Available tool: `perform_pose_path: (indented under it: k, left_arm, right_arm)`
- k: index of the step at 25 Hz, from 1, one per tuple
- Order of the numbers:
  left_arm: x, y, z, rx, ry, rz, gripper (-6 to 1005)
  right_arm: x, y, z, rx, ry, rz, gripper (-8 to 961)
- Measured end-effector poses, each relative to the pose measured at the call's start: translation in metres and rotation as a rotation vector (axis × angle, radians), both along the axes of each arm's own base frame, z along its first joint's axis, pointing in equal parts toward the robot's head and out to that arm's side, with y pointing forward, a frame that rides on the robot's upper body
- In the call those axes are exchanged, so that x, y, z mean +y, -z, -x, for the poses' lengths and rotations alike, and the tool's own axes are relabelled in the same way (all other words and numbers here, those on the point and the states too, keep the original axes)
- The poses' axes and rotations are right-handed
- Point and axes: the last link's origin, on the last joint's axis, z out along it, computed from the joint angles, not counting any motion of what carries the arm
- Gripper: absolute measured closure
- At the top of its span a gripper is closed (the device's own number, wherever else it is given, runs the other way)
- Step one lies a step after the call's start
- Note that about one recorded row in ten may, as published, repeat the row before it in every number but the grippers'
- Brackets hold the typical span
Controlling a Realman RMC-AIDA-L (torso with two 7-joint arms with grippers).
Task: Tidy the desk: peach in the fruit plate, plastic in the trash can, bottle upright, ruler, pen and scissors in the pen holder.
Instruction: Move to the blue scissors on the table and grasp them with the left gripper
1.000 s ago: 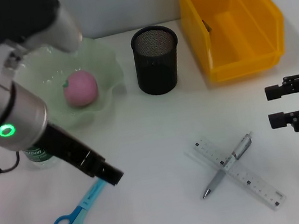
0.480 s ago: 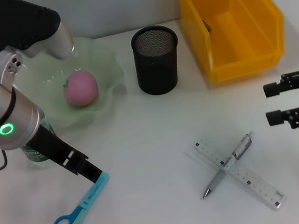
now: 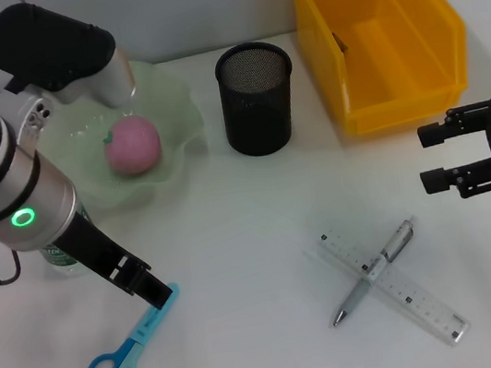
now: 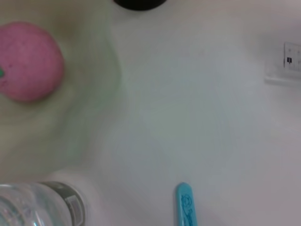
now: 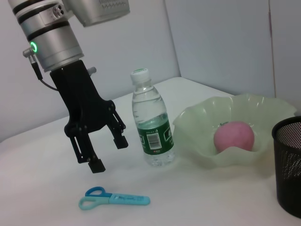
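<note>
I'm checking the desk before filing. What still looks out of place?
The pen lies crossed over the ruler, and the scissors lie flat on the desk below the open left gripper; none is in the holder.

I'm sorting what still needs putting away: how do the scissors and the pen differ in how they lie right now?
The scissors lie alone on the bare table, closed, near the left tool, which hovers open above them; the pen lies crossed over the ruler, touching it. The scissors are blue with loop handles; the pen is a slim grey stick. The pen lies nearer the right tool. Both lie flat, outside the pen holder.
</note>
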Motion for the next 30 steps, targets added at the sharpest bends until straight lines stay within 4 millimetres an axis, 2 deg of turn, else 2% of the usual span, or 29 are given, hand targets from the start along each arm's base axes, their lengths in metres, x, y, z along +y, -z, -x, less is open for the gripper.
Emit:
perform_pose_path:
  k: [9, 19, 30]
  left_arm:
    - [0.001, 0.016, 0.001, 0.041, 0.038, 0.052, 153]
    - [0.005, 0.02, 0.001, 0.048, 0.047, 0.058, 152]
    - [-0.002, 0.028, 0.012, 0.08, 0.023, 0.089, 153]
  right_arm:
    - [-0.001, 0.002, -0.001, 0.003, 0.007, -0.005, 229]
    - [-0.002, 0.004, -0.002, 0.008, 0.012, -0.007, 229]
    - [-0.004, 0.005, -0.004, 0.006, 0.019, -0.004, 229]
